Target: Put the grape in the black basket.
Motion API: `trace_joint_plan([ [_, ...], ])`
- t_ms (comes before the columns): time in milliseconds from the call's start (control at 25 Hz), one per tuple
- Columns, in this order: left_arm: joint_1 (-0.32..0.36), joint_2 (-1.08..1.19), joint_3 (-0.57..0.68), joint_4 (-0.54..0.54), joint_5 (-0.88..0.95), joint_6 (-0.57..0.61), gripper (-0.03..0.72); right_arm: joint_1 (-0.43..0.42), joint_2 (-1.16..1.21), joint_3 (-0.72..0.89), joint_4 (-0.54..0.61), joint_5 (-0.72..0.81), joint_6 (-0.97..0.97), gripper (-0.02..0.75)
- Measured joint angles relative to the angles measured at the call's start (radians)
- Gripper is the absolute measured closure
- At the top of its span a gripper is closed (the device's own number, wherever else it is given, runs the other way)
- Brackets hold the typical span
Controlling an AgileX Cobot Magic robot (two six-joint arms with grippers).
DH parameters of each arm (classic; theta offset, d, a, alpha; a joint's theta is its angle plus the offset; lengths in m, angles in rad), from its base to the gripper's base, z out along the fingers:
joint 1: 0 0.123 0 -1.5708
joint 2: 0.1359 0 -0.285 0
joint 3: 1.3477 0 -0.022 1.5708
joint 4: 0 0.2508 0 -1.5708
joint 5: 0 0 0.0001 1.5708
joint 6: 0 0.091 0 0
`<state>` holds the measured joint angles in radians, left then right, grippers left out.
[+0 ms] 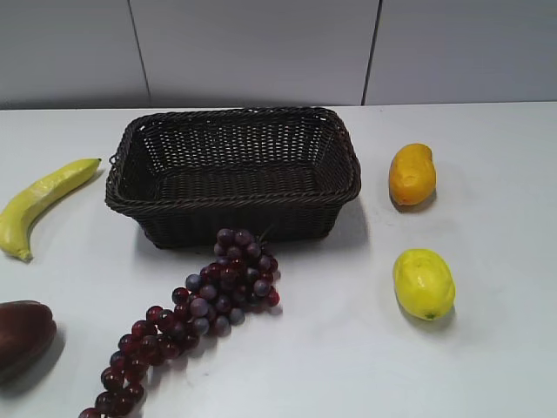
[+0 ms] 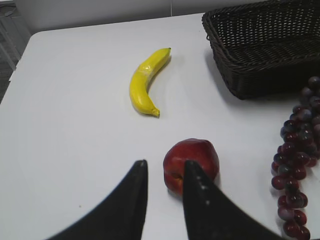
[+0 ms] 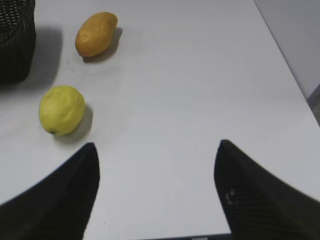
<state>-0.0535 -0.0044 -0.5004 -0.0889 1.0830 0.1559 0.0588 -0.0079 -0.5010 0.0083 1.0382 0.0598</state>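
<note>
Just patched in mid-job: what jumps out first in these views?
The black basket dominates the middle of the white table, empty. The grape trails from the basket's front wall toward the near left edge. Yellow fruit flank them: a banana on the left, a mango and a lemon on the right.

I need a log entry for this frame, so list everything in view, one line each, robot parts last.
black basket: one, dark brown-black wicker, back centre of the table, empty.
grape: one long bunch, dark red and purple, on the table in front of the basket, running to the front left.
banana: one, yellow, left of the basket.
maroon fruit: one, dark red, front left edge.
mango: one, orange-yellow, right of the basket.
lemon: one, yellow, in front of the mango.
table: one, white.
left gripper: black, slightly open, holding nothing.
right gripper: black, wide open, holding nothing.
</note>
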Motion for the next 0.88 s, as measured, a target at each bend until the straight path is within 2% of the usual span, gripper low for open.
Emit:
trace_joint_plan([
  [160, 0.000, 0.000, 0.000, 0.000, 0.000, 0.000, 0.460, 0.000, 0.044, -0.017, 0.001, -0.159, 0.000, 0.194],
  [360, 0.000, 0.000, 0.000, 0.000, 0.000, 0.000, 0.460, 0.000, 0.208, -0.004, 0.002, -0.407, 0.000, 0.191],
  [640, 0.000, 0.000, 0.000, 0.000, 0.000, 0.000, 0.460, 0.000, 0.581, 0.006, 0.045, -0.693, 0.000, 0.104],
  [880, 0.000, 0.000, 0.000, 0.000, 0.000, 0.000, 0.460, 0.013, 0.927, -0.038, 0.080, -0.741, 0.000, 0.094],
])
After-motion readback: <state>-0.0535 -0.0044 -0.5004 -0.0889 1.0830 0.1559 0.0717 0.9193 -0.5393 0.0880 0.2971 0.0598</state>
